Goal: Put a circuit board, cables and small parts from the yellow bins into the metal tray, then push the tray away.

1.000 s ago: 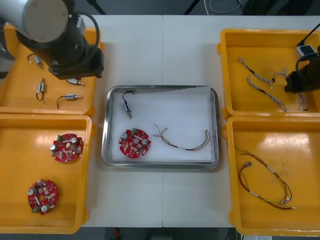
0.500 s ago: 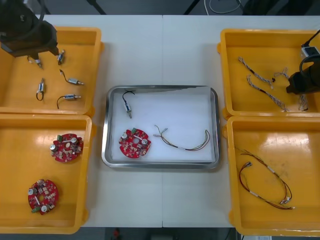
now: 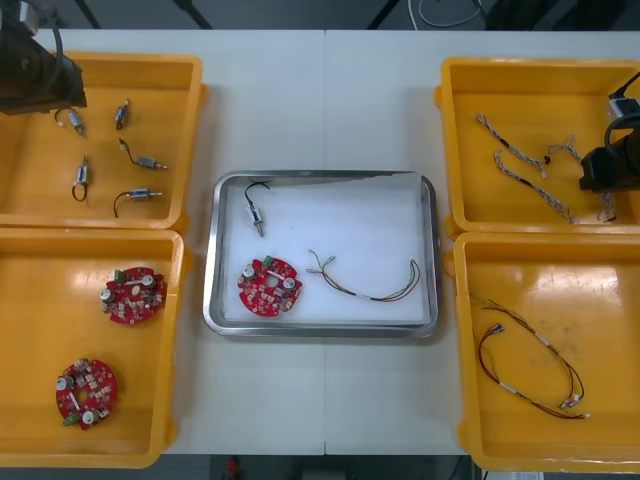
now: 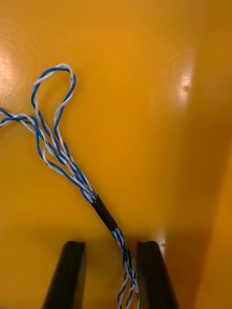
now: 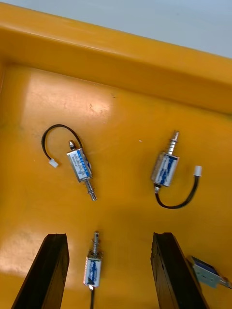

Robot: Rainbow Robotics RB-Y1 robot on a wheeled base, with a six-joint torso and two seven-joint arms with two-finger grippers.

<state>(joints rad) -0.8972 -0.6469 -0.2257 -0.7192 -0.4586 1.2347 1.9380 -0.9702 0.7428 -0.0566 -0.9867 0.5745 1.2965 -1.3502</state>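
The metal tray [image 3: 350, 215], white inside, holds a small metal part [image 3: 256, 214], a round red circuit board [image 3: 269, 286] and a red and yellow cable [image 3: 368, 284]. My right gripper [image 3: 610, 168] is low in the far right yellow bin [image 3: 520, 75]. It is open, its fingers [image 4: 151, 275] standing either side of a twisted blue and white cable [image 4: 65, 159], nearer one finger. My left gripper [image 3: 38, 82] hangs open over the far left bin [image 3: 150, 75], above several small metal parts [image 5: 79, 164]; one part [image 5: 93, 269] lies between its fingers.
The near left bin [image 3: 30, 290] holds two more circuit boards [image 3: 133, 294]. Red and yellow cables [image 3: 530, 365] lie in the near right bin [image 3: 600, 290]. More blue and white cables [image 3: 520, 165] lie in the far right bin. Bare table runs between bins and tray.
My left arm has drawn back from beside the tray to the far left corner of its bin, uncovering the small parts. The right gripper has edged slightly outward in the far right bin.
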